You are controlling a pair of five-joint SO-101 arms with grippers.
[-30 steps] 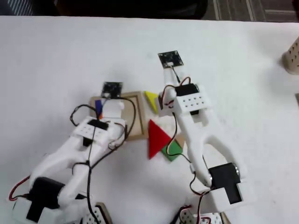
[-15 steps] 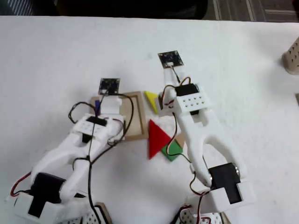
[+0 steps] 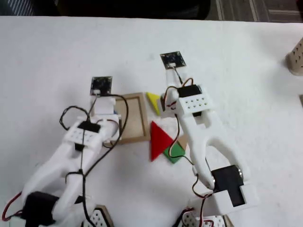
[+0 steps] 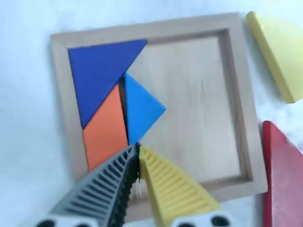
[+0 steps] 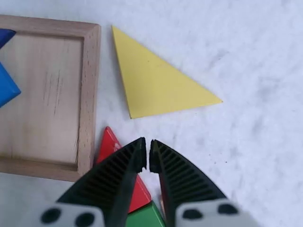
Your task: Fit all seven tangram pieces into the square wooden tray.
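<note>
The square wooden tray (image 4: 236, 94) holds a dark blue triangle (image 4: 99, 71), an orange parallelogram (image 4: 104, 132) and a light blue triangle (image 4: 142, 109) along one side. My left gripper (image 4: 138, 151) is shut and empty, with its tips over the tray's floor beside the orange piece. Outside the tray lie a yellow triangle (image 5: 156, 80), a red triangle (image 3: 160, 139) and a green piece (image 3: 176, 152). My right gripper (image 5: 147, 150) is shut and empty above the red triangle's corner (image 5: 110, 144), just short of the yellow triangle.
In the high view the tray (image 3: 137, 118) sits between the two arms, with the left arm covering its left part. A beige pegged object (image 3: 296, 59) stands at the table's right edge. Bare white table lies beyond the tray.
The left arm has swung left and back, uncovering more of the tray's floor. The right arm and the loose pieces have not moved.
</note>
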